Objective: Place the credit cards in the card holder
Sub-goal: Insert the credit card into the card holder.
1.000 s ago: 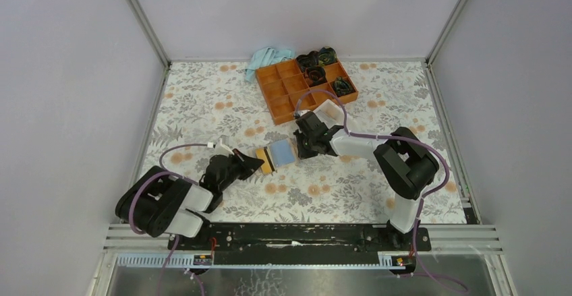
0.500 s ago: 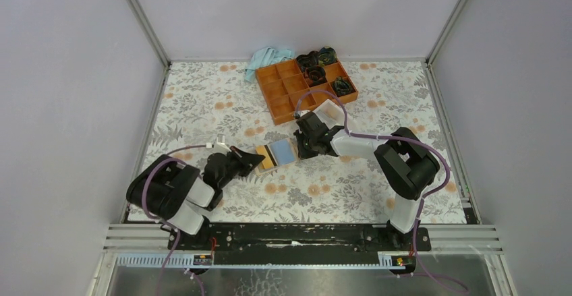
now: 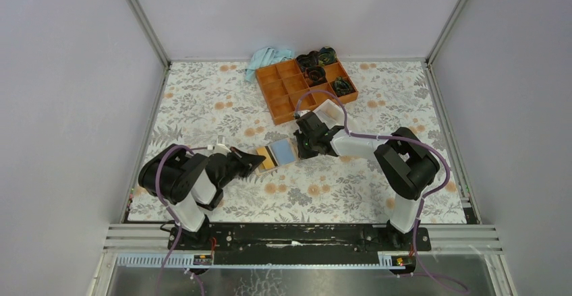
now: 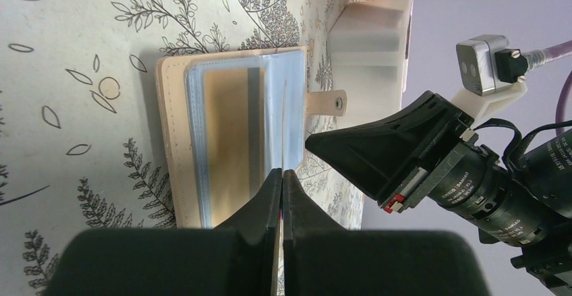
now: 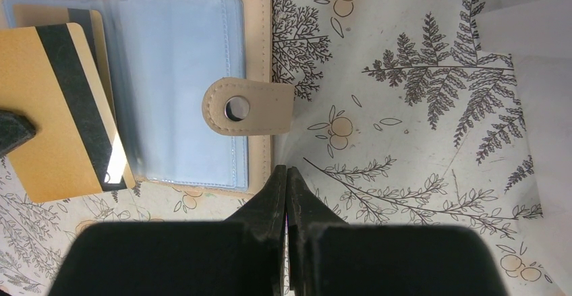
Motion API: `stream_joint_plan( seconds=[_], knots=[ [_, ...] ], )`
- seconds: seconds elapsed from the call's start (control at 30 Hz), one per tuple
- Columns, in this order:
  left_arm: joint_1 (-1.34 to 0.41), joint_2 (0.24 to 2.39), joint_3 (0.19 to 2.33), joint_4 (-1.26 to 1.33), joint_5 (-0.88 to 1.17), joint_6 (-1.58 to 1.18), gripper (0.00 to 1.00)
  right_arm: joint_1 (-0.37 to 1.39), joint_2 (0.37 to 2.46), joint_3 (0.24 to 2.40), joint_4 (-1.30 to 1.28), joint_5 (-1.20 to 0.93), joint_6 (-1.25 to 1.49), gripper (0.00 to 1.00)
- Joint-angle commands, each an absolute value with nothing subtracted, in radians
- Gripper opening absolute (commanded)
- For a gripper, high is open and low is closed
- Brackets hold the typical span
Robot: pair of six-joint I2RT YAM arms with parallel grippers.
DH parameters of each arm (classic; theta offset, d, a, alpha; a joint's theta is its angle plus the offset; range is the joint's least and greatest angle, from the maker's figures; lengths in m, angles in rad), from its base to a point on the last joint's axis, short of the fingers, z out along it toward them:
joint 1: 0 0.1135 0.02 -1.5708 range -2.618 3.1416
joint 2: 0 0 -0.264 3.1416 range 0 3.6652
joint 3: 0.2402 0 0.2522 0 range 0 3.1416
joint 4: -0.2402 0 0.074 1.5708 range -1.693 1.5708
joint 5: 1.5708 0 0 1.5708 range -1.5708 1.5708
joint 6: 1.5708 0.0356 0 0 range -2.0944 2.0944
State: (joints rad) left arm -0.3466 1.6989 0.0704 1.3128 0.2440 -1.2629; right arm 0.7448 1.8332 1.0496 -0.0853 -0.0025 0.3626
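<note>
The tan card holder (image 3: 279,152) lies open on the floral table, with light blue clear sleeves inside; it also shows in the left wrist view (image 4: 174,141) and the right wrist view (image 5: 260,53). Its snap tab (image 5: 246,107) stands up at the right edge. My left gripper (image 3: 255,162) (image 4: 282,174) is shut on a gold credit card with a black stripe (image 5: 54,121). The card lies over the holder's left part and is seen edge-on in the left wrist view (image 4: 283,127). My right gripper (image 3: 301,145) (image 5: 287,171) is shut and empty, its tips at the holder's right edge.
An orange compartment tray (image 3: 307,87) with dark items stands at the back. A white box (image 3: 328,114) (image 5: 533,73) sits just behind the right gripper. A light blue cloth (image 3: 266,58) lies at the back edge. Metal frame posts bound the table.
The left arm's elbow has swung right, toward the table's middle. Its gripper still holds the gold card at the holder. The right arm has barely moved.
</note>
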Motion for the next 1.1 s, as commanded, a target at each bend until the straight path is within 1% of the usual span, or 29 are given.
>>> stream_joint_plan(
  seconds=[0.0,0.87,1.07],
  knots=[
    [-0.334,1.704,0.083,1.379,0.255,-1.249,0.0,0.739,1.832,1.017,-0.183,-0.005,0.344,0.0],
    [-0.321,1.706,0.128,1.255,0.271,-1.146,0.0,0.739,1.806,1.022,-0.201,-0.002,0.336,0.0],
    [-0.319,1.727,0.134,1.265,0.275,-1.149,0.0,0.739,1.808,1.025,-0.203,-0.007,0.336,0.0]
  ],
)
